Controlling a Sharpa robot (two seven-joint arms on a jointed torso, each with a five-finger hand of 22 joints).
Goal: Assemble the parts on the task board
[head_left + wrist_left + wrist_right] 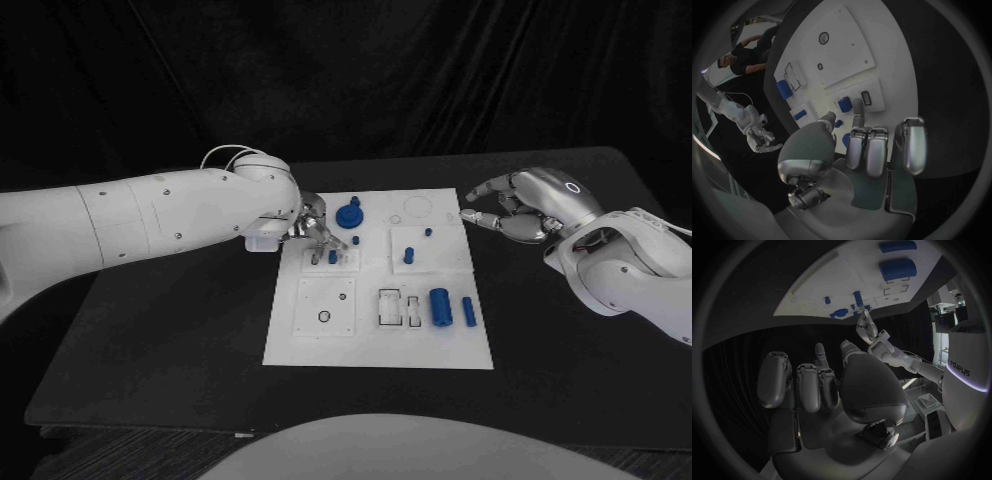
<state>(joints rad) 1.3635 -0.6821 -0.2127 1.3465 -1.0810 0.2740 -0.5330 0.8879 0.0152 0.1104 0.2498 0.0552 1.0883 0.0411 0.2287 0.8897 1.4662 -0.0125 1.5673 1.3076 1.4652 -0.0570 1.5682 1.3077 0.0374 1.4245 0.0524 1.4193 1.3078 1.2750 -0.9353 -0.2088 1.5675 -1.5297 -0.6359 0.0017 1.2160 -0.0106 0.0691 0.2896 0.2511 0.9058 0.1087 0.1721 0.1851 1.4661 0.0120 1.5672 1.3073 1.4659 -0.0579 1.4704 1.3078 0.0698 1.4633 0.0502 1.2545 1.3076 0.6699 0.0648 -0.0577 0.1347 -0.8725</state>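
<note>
We're working a small blue part (pixel 332 256) at the task board's (pixel 378 345) upper left, where our left hand (pixel 315 238) hovers over it; keep it upright, press gently. Right hand (pixel 508 212) hovers curled, empty, over the surface (pixel 173 330).

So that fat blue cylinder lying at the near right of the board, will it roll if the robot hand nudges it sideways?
Probably. The blue cylinder lies on its side on the flat task board, and whether anything cradles it is unclear, so a sideways push would likely roll it. It looks solid and rigid, so it should not deform. Its smooth round surface may slip in a light pinch.
</note>
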